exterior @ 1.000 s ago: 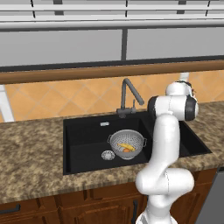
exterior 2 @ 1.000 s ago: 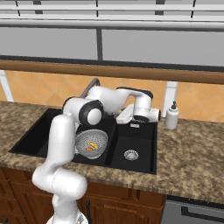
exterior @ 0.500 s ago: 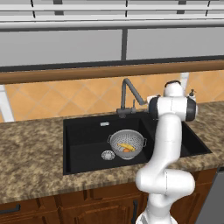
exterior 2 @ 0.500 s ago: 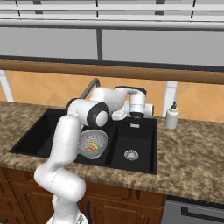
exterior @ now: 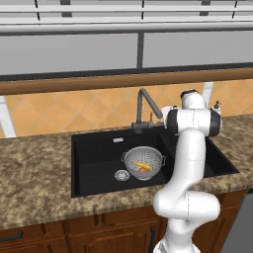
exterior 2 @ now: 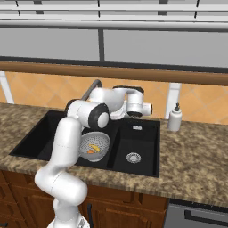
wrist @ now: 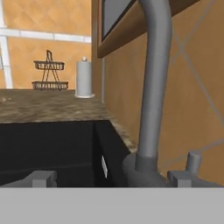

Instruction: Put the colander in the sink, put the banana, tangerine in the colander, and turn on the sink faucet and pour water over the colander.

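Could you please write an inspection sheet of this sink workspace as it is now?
Surface: speckled brown stone counter around the black double-basin sink.
Job's things: colander stands in the large basin beside its drain; banana and tangerine lie inside it. No water seen at the sink faucet.
Clutter: white soap dispenser on the counter by the small basin.
Grippers: gripper open, holding nothing, close to the faucet base.
Cables: nothing seen.
Surroundings: orange tiled wall, wooden ledge, window above; wire rack and white roll holder far along the counter.
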{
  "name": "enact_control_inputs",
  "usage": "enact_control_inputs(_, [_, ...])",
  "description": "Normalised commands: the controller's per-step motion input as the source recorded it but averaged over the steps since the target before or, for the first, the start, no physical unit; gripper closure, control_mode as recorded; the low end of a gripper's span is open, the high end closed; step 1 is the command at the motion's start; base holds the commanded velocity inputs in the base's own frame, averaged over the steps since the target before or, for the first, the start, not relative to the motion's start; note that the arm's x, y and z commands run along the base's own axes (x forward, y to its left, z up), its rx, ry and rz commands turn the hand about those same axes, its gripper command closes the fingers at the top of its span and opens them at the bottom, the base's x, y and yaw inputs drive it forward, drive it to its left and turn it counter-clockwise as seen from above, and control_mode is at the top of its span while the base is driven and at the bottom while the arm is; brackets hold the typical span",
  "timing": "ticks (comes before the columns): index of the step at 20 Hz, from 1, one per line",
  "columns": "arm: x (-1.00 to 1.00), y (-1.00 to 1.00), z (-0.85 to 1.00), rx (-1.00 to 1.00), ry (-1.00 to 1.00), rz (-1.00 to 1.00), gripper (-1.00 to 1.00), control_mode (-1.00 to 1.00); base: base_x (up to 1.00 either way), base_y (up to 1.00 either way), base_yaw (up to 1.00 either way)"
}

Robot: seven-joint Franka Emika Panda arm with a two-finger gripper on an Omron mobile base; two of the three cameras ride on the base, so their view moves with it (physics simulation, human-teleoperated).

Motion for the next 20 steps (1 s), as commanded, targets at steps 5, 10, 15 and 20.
enact_control_inputs(5, [0.11,-0.13,-0.02,0.00,0.03,0.07,-1.00,-1.00,0.00,0.00,0.00])
enact_control_inputs(10, [0.41,0.41,-0.11,0.00,0.08,0.01,-1.00,-1.00,0.00,0.00,0.00])
enact_control_inputs(15, [0.17,0.32,-0.05,0.00,0.04,0.00,-1.00,-1.00,0.00,0.00,0.00])
enact_control_inputs(20, [-0.24,-0.01,-0.03,-0.03,-0.13,-0.05,-1.00,-1.00,0.00,0.00,0.00])
